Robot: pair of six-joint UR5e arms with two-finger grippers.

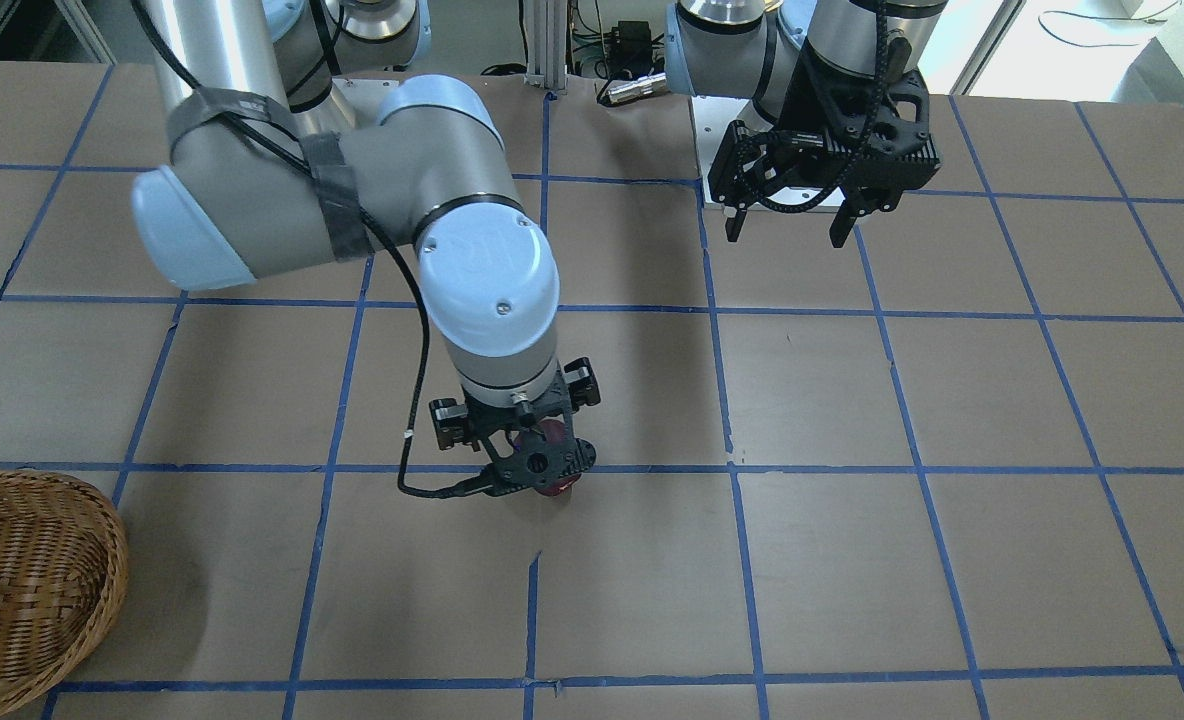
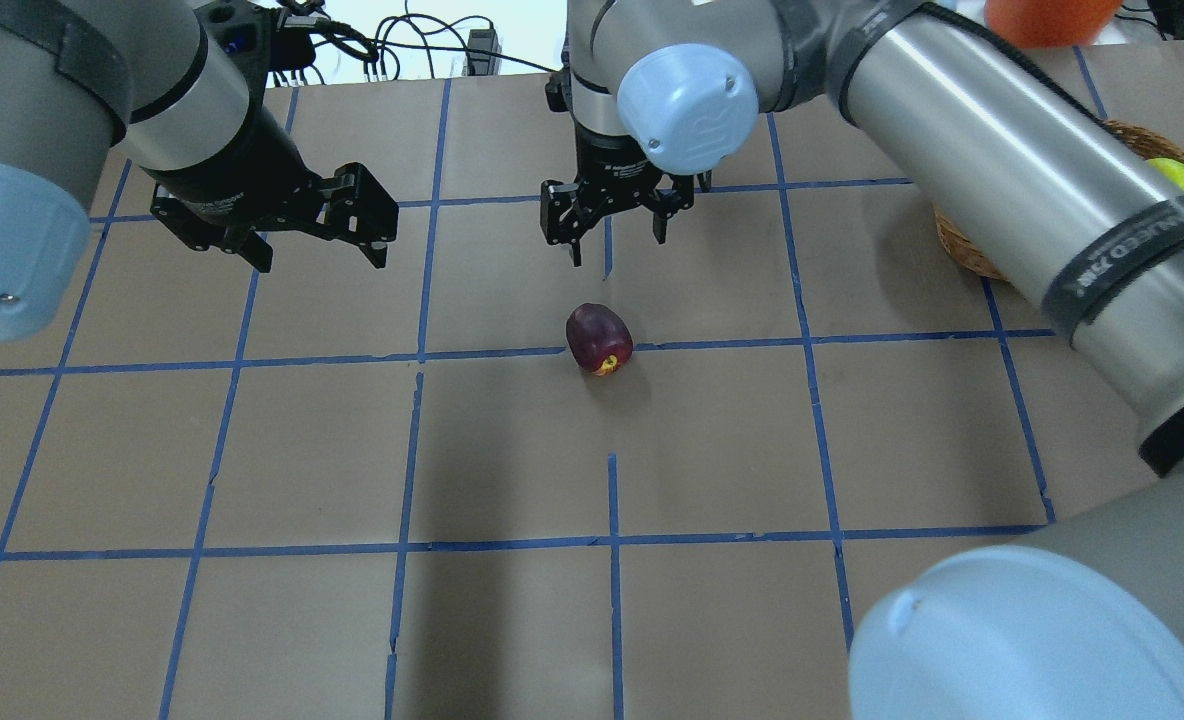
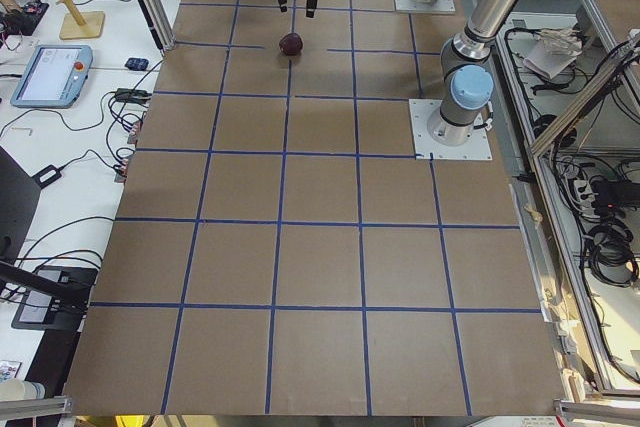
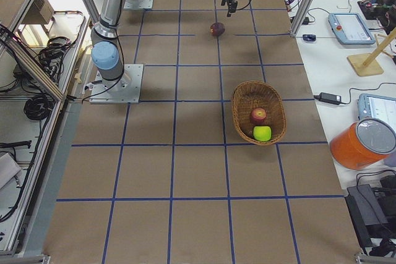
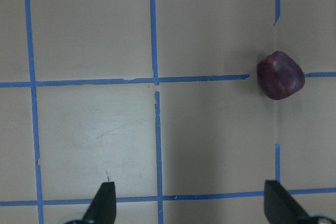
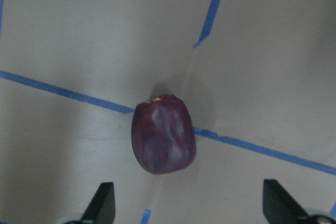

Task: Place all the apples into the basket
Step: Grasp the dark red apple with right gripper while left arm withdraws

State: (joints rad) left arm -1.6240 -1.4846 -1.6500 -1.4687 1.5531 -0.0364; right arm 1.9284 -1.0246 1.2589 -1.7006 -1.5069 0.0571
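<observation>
The dark maroon apple (image 2: 599,338) lies alone on the table on a blue tape line, also in the right wrist view (image 6: 163,135) and left wrist view (image 5: 281,75). My right gripper (image 2: 617,235) hangs open above it, jaws spread wider than the apple; its fingertips are hidden in the front view (image 1: 542,480). My left gripper (image 2: 317,255) is open and empty, raised well to the apple's left (image 1: 786,235). The wicker basket (image 4: 241,112) holds the red apple (image 4: 258,115) and the green apple (image 4: 262,133). My right arm hides most of the basket (image 2: 962,245) overhead.
The table is brown board with a blue tape grid. An orange container (image 4: 359,143), tablets (image 4: 351,27) and a wooden stand (image 4: 371,60) sit on the side bench beyond the table edge near the basket. The arm bases stand at the robot's side.
</observation>
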